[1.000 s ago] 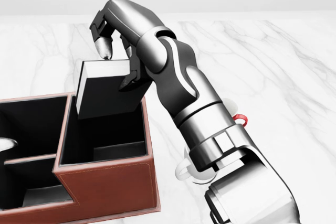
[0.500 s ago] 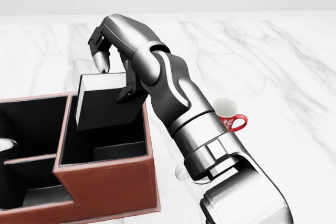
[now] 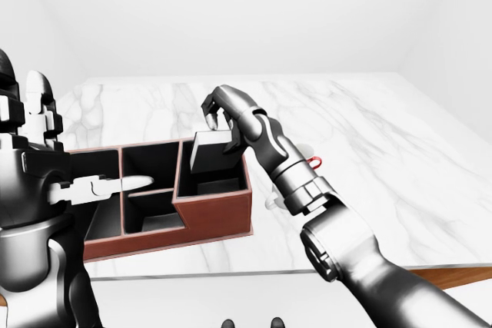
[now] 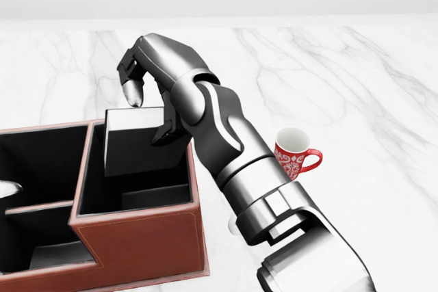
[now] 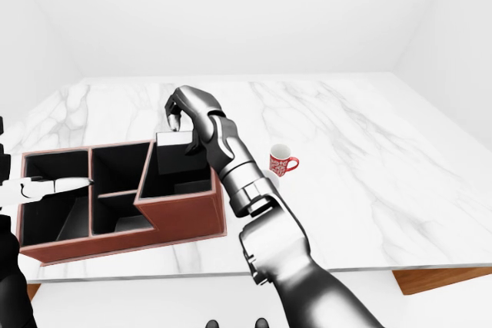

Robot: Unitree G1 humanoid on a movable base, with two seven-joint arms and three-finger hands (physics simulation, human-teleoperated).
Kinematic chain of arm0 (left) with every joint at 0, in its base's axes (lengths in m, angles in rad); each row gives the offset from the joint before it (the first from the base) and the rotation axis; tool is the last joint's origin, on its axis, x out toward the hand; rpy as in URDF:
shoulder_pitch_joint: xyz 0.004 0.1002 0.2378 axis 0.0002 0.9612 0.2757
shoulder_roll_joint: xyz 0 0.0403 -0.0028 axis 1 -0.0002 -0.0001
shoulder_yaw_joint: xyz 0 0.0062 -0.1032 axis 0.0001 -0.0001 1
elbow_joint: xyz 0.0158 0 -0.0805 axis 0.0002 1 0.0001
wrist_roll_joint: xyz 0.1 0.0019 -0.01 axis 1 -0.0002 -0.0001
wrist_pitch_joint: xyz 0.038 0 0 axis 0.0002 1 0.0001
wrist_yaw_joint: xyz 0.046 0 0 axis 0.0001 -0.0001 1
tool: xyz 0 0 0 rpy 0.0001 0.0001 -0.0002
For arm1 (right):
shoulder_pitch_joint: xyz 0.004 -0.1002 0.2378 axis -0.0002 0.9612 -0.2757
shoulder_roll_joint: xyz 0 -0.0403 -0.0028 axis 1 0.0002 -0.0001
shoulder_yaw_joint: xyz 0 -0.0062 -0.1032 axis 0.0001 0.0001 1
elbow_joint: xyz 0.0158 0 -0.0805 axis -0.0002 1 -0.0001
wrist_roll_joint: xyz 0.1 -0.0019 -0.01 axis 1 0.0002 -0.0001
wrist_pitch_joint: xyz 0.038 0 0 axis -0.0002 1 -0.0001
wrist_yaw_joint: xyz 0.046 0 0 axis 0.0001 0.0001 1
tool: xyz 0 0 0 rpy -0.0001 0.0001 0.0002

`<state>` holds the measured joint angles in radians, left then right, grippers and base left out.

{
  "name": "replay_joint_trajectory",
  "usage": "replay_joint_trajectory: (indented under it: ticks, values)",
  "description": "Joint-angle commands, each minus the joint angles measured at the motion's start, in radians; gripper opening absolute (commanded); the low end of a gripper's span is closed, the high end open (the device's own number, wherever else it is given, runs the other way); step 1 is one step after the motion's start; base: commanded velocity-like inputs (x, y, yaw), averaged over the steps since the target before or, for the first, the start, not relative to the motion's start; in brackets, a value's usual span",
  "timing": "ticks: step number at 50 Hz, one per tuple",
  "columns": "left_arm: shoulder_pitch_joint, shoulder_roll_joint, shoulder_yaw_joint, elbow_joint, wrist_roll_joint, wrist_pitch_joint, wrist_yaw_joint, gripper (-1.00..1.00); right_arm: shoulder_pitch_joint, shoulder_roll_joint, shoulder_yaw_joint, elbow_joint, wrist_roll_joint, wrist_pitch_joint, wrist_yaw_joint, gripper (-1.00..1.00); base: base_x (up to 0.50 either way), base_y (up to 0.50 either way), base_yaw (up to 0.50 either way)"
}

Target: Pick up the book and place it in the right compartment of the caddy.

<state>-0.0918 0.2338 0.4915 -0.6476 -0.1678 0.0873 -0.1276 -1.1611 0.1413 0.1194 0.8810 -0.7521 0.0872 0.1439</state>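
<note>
The caddy (image 4: 137, 237) sits nearest on the bench (image 4: 356, 66). The book (image 4: 140, 141), pinched by the right robot hand (image 4: 147, 94), has sunk lower into its right compartment: release is close. Beyond the caddy's right wall, a mug (image 4: 294, 156) stands apart. The left robot hand (image 3: 115, 184) hovers with fingers extended, empty.

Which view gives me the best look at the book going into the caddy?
The head view: the book fills more of the frame, tilted in the right hand, its lower end inside the caddy's right compartment. The left-eye and right-eye views show it smaller, with the whole caddy around it.
</note>
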Motion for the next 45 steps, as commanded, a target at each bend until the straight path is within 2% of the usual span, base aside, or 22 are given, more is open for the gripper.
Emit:
replay_joint_trajectory:
  ticks: [1, 17, 18, 19, 20, 36, 41, 45]
  values:
    - [0.003, -0.001, 0.001, 0.001, 0.001, 0.000, -0.001, 1.00, 0.026, 0.013, -0.003, 0.024, -0.013, 0.000, -0.019, -1.00, 0.00, 0.00, 0.00]
    - [0.001, 0.001, 0.004, 0.012, 0.001, 0.000, -0.003, 1.00, 0.039, 0.032, 0.004, 0.087, -0.034, 0.000, -0.051, -1.00, 0.00, 0.00, 0.00]
    - [0.003, 0.000, 0.003, 0.010, 0.001, 0.000, -0.003, 1.00, 0.046, 0.034, 0.014, 0.095, -0.043, 0.000, -0.034, -0.51, 0.00, 0.00, 0.00]
    - [0.004, -0.001, 0.001, 0.014, 0.003, 0.000, -0.004, 1.00, 0.047, 0.037, 0.014, 0.096, -0.048, 0.000, -0.023, 0.71, 0.00, 0.00, 0.00]
    - [0.006, -0.002, -0.001, 0.019, 0.005, 0.000, -0.005, 1.00, 0.051, 0.038, 0.013, 0.092, -0.049, 0.000, -0.026, 1.00, 0.00, 0.00, 0.00]
    - [0.004, -0.001, 0.003, 0.017, 0.001, 0.000, -0.003, 1.00, 0.052, 0.036, 0.006, 0.099, -0.053, 0.000, -0.018, 1.00, 0.00, 0.00, 0.00]
    - [0.004, 0.000, 0.003, 0.014, 0.001, 0.000, -0.003, 1.00, 0.003, 0.014, -0.013, 0.078, -0.031, 0.000, 0.001, 1.00, 0.00, 0.00, 0.00]
    - [-0.008, 0.011, 0.010, 0.006, -0.005, 0.000, 0.000, 1.00, -0.083, -0.023, -0.035, 0.047, -0.004, 0.000, 0.031, 1.00, 0.00, 0.00, 0.00]
